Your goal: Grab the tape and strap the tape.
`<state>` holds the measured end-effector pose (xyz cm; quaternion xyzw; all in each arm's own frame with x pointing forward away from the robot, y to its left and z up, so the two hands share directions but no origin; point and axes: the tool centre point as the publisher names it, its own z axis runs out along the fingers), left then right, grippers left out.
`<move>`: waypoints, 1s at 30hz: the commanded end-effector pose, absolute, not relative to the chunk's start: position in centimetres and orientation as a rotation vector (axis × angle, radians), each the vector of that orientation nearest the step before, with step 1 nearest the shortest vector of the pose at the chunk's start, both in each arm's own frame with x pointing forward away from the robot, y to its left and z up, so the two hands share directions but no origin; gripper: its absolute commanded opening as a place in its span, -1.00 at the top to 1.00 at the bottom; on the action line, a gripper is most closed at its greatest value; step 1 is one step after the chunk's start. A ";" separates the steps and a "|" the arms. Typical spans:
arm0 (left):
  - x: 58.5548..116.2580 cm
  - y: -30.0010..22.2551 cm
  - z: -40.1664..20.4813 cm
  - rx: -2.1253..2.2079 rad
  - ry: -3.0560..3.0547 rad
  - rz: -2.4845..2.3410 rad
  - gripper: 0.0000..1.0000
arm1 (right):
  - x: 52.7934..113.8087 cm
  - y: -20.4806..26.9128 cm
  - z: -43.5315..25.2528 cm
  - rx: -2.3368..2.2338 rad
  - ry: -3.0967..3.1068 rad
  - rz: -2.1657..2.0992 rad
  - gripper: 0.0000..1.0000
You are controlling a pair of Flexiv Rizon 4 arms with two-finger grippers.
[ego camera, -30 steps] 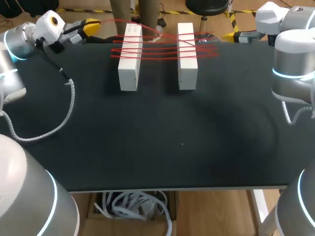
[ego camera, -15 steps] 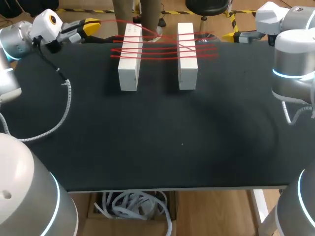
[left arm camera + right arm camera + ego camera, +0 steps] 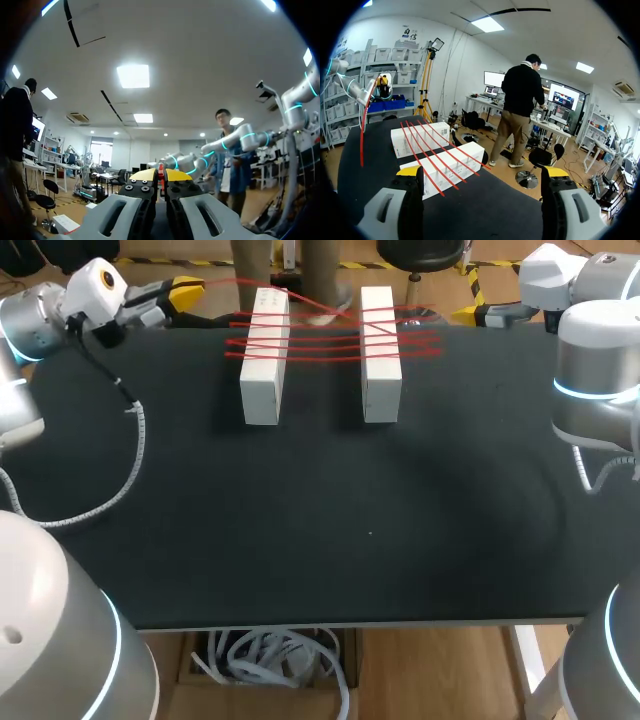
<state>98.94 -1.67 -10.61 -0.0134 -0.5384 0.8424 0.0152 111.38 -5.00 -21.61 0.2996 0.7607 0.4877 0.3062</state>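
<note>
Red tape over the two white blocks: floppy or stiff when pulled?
Likely floppy: the red tape runs as thin strands straight across the white blocks. Under pull it probably goes taut, as the strand to the left pincer looks straight. Probably light.

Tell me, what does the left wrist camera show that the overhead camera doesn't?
Only the left wrist view shows the grip close up: the red tape pinched between the left pincer's yellow tips. Only the head view shows the black table, with tape strung across both white blocks. Both show the left pincer and the red tape.
</note>
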 end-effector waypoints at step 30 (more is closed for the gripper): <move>97.1 -3.9 -6.8 -0.058 -1.564 2.718 1.00 | 111.4 -5.0 -21.6 0.793 2.013 1.291 -1.00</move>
